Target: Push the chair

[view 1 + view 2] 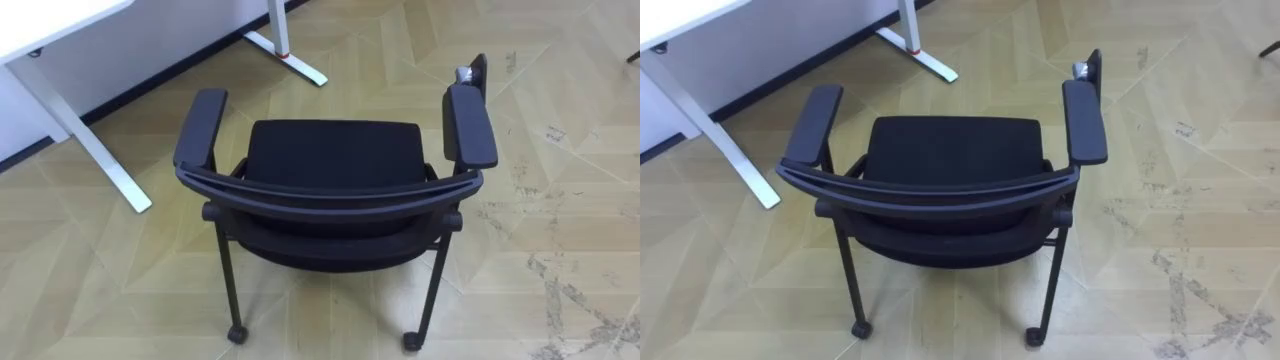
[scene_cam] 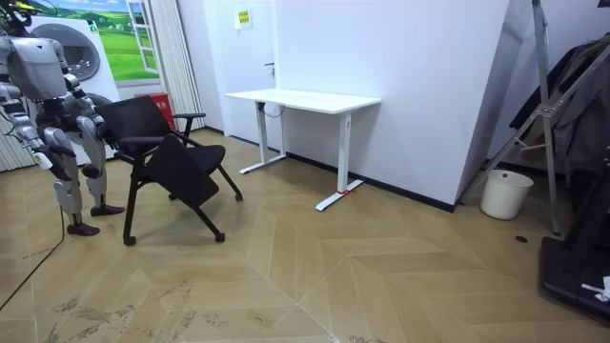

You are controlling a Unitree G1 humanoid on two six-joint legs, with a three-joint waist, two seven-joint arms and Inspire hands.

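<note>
**Robot standing behind a black chair on a wooden floor, near a white desk**

In the room view, the robot's right hand [image 2: 42, 159] hangs low at its side, towards that view's left edge. At this distance I cannot tell whether the hand is open or closed. It touches nothing.

The black chair [image 1: 335, 160] stands just in front of the robot, to the room view's right of that hand and apart from it. From the robot's head the chair is seen from above and behind. Its curved backrest [image 1: 330, 190] is nearest, and the seat points away from the robot. A padded left armrest [image 1: 201, 125] and right armrest [image 1: 470, 125] run along the two sides. The rear legs end in small casters [image 1: 237, 335] that rest on the floor.

The floor [image 1: 560, 250] is pale wood laid in angled panels. It has dark scuffs on the robot's right.

Ahead and to the robot's left stands a white desk [image 1: 40, 20] on white legs [image 1: 100, 160]. The nearest leg is close to the left armrest but not touching it.

Behind the desk is a white wall [image 2: 410, 86]. A white bucket [image 2: 505, 193] sits on the floor further to the room view's right. A green landscape picture [image 2: 105, 29] shows behind the robot.
</note>
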